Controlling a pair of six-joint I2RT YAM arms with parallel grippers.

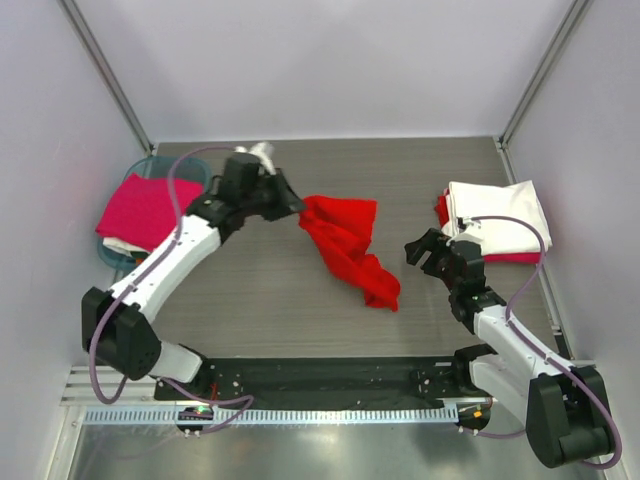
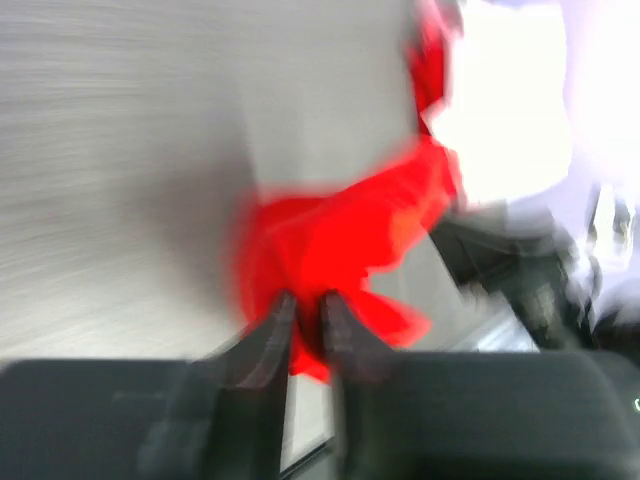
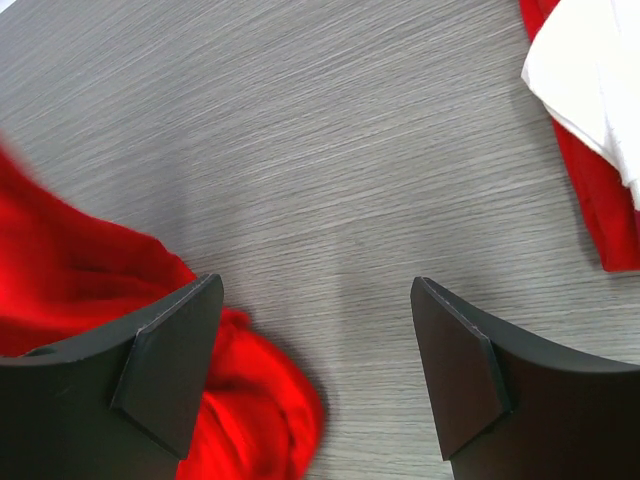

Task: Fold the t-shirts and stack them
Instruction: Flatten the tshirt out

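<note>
A crumpled bright red t-shirt lies mid-table, with one edge lifted at its left. My left gripper is shut on that edge. In the blurred left wrist view the two fingers pinch red cloth between them. My right gripper hovers open to the right of the red shirt, holding nothing. In the right wrist view its jaws stand wide over bare table, and the red t-shirt lies under the left finger. A folded white t-shirt lies on a folded red one at the right.
A teal basket stands at the left edge with a magenta t-shirt draped over it and something white beneath. The white walls close in at the back and on both sides. The folded stack shows at the upper right of the right wrist view.
</note>
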